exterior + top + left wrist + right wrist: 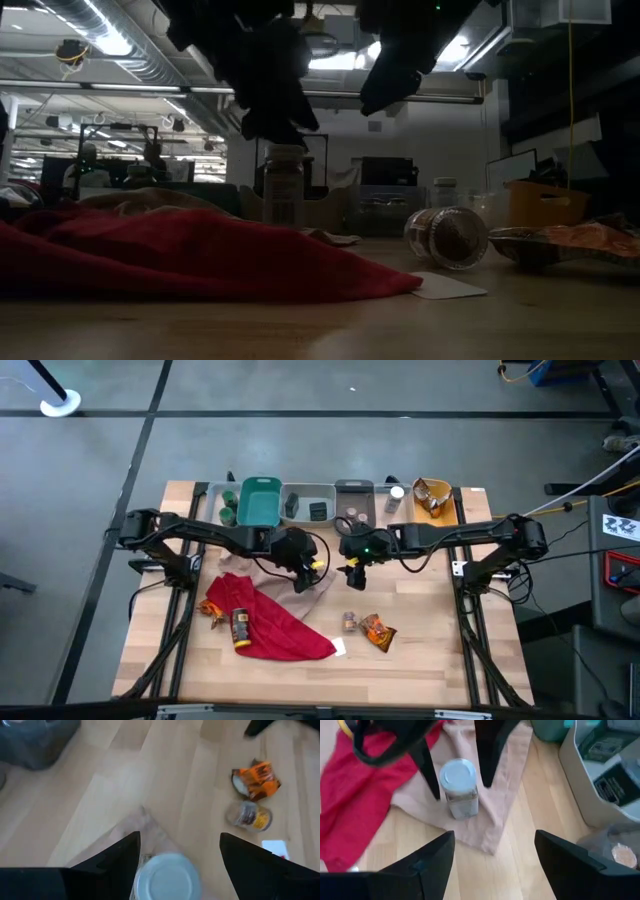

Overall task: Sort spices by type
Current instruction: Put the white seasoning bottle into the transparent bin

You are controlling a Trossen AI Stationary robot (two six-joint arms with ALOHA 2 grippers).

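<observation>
A white-capped jar point(460, 787) stands upright on the tan cloth point(492, 820), also seen as the white-capped jar point(165, 877) in the left wrist view. My left gripper point(180, 840) hovers just above it, open, a finger point(427, 767) on each side of the cap and apart from it. My right gripper point(355, 578) hangs open in the air to the jar's right, holding nothing. A yellow-labelled jar point(240, 628) lies on the red cloth point(280, 628). A small jar point(349, 621) and an orange packet point(378, 632) lie on the bare wood.
Along the far edge stand a teal bin point(258, 500), a grey bin point(310, 505) with dark boxes, a dark bin point(352, 500) and a yellow bin point(432, 498). Another orange packet point(212, 610) lies at the red cloth's left. A white card point(445, 287) lies near the front.
</observation>
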